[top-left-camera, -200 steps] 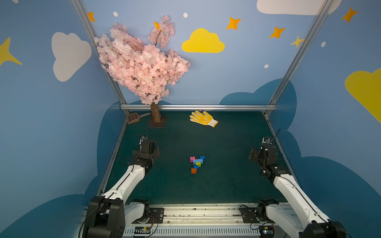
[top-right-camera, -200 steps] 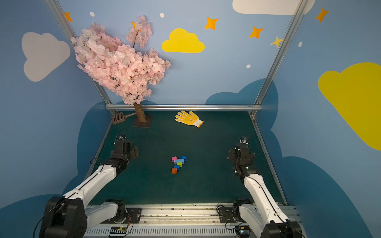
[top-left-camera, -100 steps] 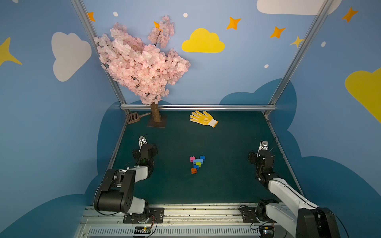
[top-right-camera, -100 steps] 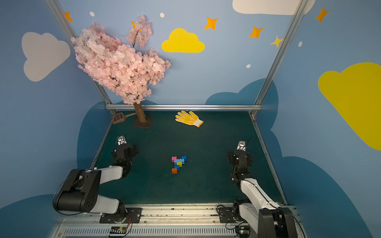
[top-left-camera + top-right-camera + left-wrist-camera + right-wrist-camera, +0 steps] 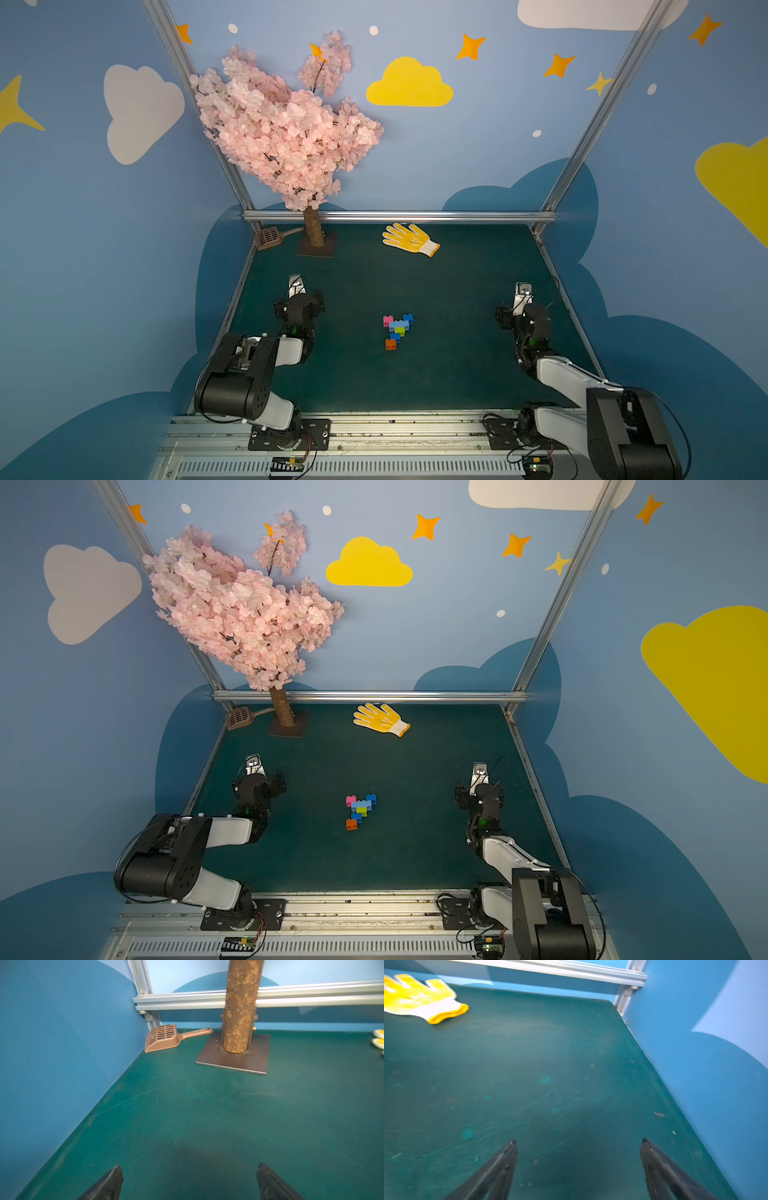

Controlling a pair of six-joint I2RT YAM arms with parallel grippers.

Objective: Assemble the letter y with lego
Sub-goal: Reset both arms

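Note:
The lego (image 5: 397,330) (image 5: 360,810) lies joined as the letter y on the green mat, in the middle in both top views. Its tips are pink (image 5: 387,320) and dark blue (image 5: 408,318), on a light blue bar, and the stem runs green, blue and orange (image 5: 390,344). My left gripper (image 5: 299,305) (image 5: 190,1169) sits low at the mat's left side, far from the bricks, open and holding nothing. On the right side my right gripper (image 5: 521,313) (image 5: 578,1142) is also open over bare mat. Neither wrist view shows the bricks.
A yellow glove (image 5: 409,239) (image 5: 419,997) lies at the back. The pink blossom tree's trunk (image 5: 239,1005) stands on a metal plate (image 5: 257,1061) at the back left, with a brown scoop (image 5: 164,1038) in the corner. Blue walls and an aluminium rail (image 5: 399,216) close in the mat.
Both arms have folded back toward their bases and their grippers have sunk lower over the mat. The joined bricks have not moved.

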